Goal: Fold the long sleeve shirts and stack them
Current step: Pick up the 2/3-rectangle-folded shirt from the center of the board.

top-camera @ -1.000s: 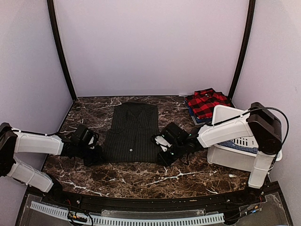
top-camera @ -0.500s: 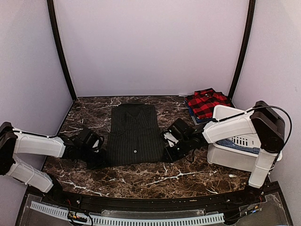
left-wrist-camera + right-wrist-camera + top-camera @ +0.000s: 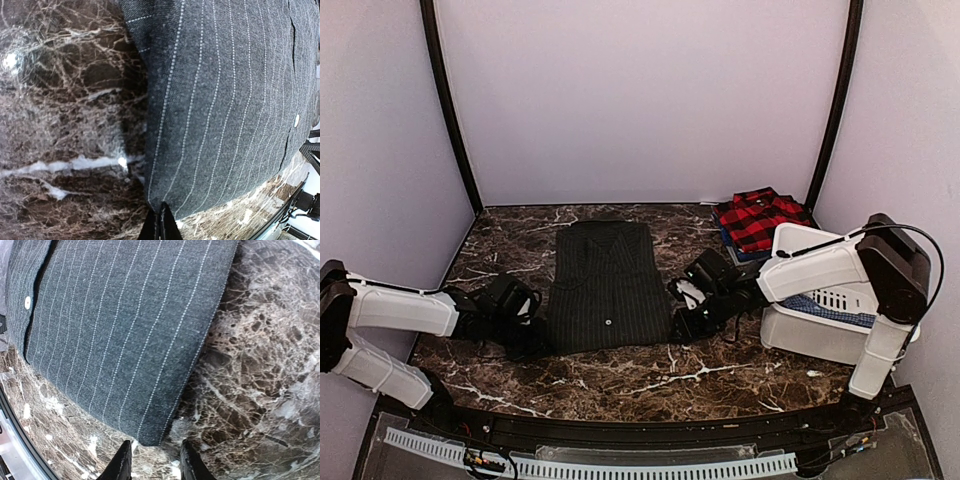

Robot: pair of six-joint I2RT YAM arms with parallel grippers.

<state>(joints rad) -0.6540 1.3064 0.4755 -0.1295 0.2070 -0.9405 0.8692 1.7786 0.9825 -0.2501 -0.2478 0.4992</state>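
**Top view.** Shirts, more than two.
- Charcoal pinstripe shirt (image 3: pixel 605 285): folded into an upright rectangle, flat at the middle of the marble desk (image 3: pixel 620 380).
- Red plaid shirt (image 3: pixel 758 218): folded, at the far right corner, behind the white bin (image 3: pixel 800 335). Bin count: one.
- Claws, two. The left claw (image 3: pixel 532 335) is low at the charcoal shirt's near left corner. The right claw (image 3: pixel 682 322) is low at its near right corner. Both are well apart from the plaid shirt.

**Left wrist view.** The left claw (image 3: pixel 160 225) has its fingers pressed together. The charcoal pinstripe shirt (image 3: pixel 225 100) meets their tips with its corner. Whether cloth is caught between them cannot be told. Button (image 3: pixel 296 120), one, white. Desk (image 3: pixel 65 125) bare to the left.

**Right wrist view.** The right claw (image 3: pixel 154 462) is spread, with nothing between its fingers. The corner of the charcoal pinstripe shirt (image 3: pixel 130 330) lies just ahead of the gap, flat on the desk (image 3: pixel 260 355). Button (image 3: pixel 27 302), one, white.
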